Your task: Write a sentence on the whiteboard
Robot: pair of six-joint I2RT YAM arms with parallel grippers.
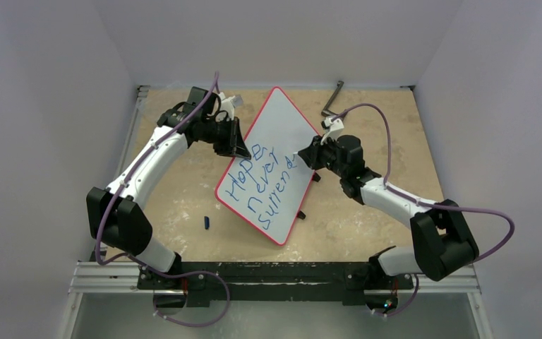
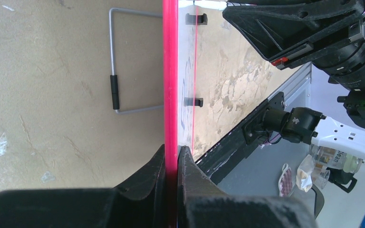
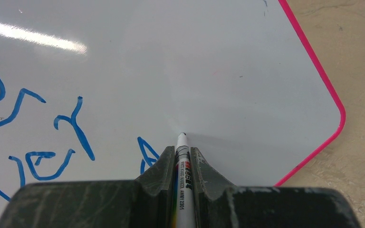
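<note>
Currently, the left arm is seen reaching from 7 o'clock up toward 11 o'clock with the elbow bent. The left gripper [image 1: 238,145] is clamped on the red rim of the whiteboard [image 1: 282,134]; in the left wrist view its fingers [image 2: 154,166] are pressed to either side of that edge.

The right arm is folded in from 4 o'clock. The right gripper [image 1: 302,159] is closed on a white marker [image 3: 183,164], whose tip is set on the board just beside the last blue stroke.

The whiteboard is placed at the centre of the worktop [image 1: 367,233], turned diagonally, its long axis running from 1 to 7 o'clock.

The sentence [image 1: 257,180] is written in blue in three slanted lines: "Hope", "never", "surrend". The end of the third line is visible beside the marker tip in the top view. Print on the marker barrel is too small to be read with certainty.

A small dark blue object [image 1: 207,222] is noted on the worktop at 8 o'clock of the board; its identity cannot be told.
</note>
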